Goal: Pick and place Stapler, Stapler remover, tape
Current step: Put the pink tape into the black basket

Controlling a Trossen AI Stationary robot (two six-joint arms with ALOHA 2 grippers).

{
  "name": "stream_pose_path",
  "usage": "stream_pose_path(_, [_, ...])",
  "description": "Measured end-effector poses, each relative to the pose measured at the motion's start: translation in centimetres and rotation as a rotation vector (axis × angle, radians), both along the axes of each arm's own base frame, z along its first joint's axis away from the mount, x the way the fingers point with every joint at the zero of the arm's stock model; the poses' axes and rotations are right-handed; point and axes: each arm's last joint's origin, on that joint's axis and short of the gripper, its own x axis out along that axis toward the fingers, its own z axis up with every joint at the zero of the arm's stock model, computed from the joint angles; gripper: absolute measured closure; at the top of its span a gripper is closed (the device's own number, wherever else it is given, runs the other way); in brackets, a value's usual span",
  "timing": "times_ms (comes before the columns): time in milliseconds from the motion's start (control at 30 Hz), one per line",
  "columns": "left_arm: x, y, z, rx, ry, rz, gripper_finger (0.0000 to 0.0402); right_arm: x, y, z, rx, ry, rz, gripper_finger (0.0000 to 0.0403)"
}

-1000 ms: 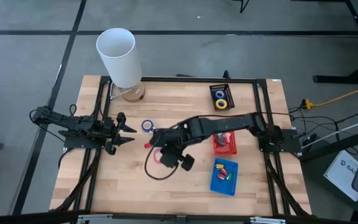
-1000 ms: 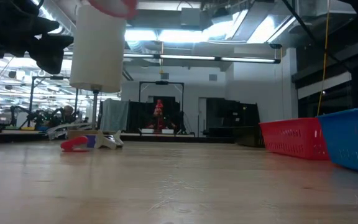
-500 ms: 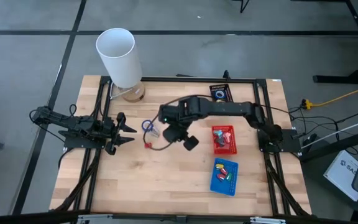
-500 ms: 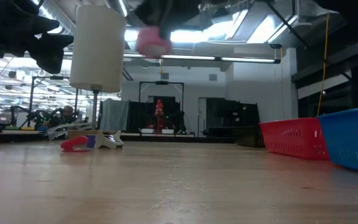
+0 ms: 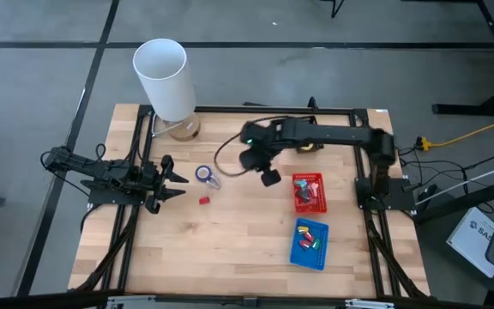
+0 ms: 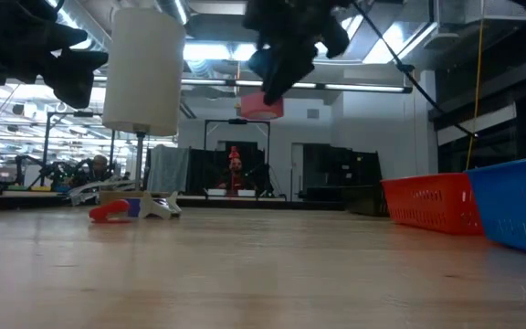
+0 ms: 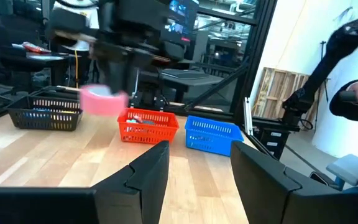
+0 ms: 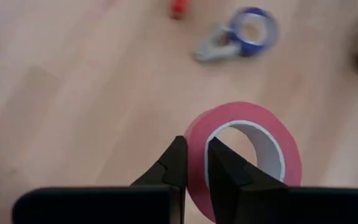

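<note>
I've got the pink tape roll pinched by its wall in my right gripper, one finger outside the ring and one inside, jaws clenched on it. In the low view the roll hangs high above the table, clear of the wood. From above, my right gripper sits up around the twelve o'clock part of the table, just past centre; the roll itself is hidden under my wrist there.

Below me on the wood lies a blue tape roll with a grey staple remover touching it, and a small red piece a little apart. From above, that blue roll is toward nine o'clock from my gripper, the red piece near it toward the table's middle.

The black tray, at one o'clock of the table, is mostly hidden under my arm. The red basket is at three o'clock, the blue basket at about four. The big white cylinder stands at the eleven o'clock corner.

My left gripper waits at the nine o'clock edge, jaws released and spread, nothing between them.
</note>
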Motion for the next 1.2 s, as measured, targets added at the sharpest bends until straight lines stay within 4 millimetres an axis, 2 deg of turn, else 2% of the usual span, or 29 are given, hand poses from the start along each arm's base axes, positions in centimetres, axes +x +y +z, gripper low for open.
stream_pose_path(333, [0.0,0.0,0.0,0.0,0.0,0.0,0.0233,-6.8,-4.7,-0.1,-0.053,-0.125,-0.211,0.0363])
stream_pose_path(633, [0.0,0.0,0.0,0.0,-0.001,0.0,0.0233,-11.7,-10.2,-3.2,-0.04,-0.074,-0.441,0.0362])
stream_pose_path(900, [0.0,0.0,0.0,0.0,-0.001,0.0,0.0233,-15.4,-14.5,-6.4,-0.028,-0.038,-0.63,0.0361])
stream_pose_path(1200, [0.0,0.0,0.0,0.0,-0.001,0.0,0.0233,-18.2,-16.9,-7.9,0.009,-0.002,-0.794,0.036])
